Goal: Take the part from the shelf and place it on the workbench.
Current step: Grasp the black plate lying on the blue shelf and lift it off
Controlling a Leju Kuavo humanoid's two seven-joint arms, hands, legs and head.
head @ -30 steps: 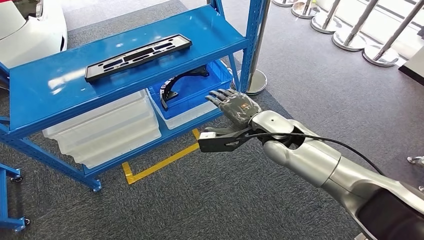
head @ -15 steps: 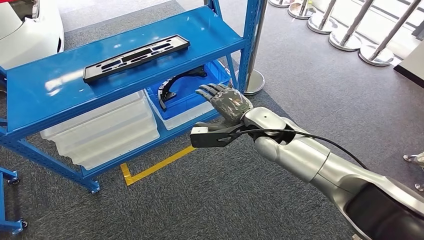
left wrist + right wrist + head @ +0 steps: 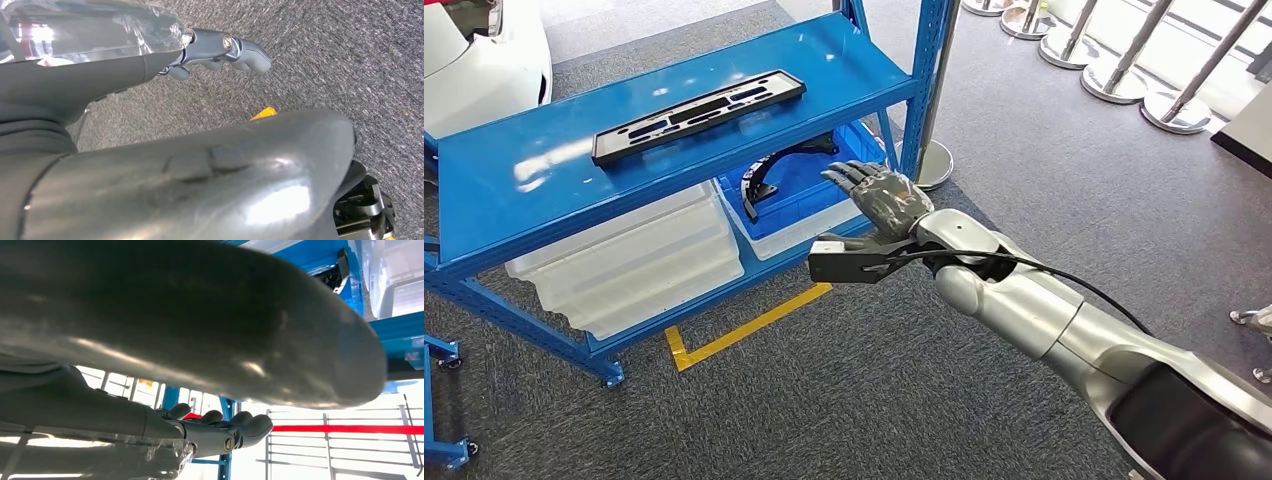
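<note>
Part-wise, a long black slotted plate (image 3: pixel 699 115) is seen lying flat on the top board of the blue shelf (image 3: pixel 514 200), untouched and well apart from both hands. Largest in the scene is that shelf, standing on grey carpet (image 3: pixel 844 400). On its lower board, clear plastic bins (image 3: pixel 629 265) are stacked beside a blue bin (image 3: pixel 809 190) in which a curved black piece (image 3: pixel 769 172) is held. Yellow floor tape (image 3: pixel 749 325) is laid before the shelf. The right hand (image 3: pixel 879 198) is raised just in front of the blue bin, fingers (image 3: pixel 849 178) spread and nothing gripped (palm downward). The left hand (image 3: pixel 220 50) hangs above the carpet, its fingers extended and holding nothing.
</note>
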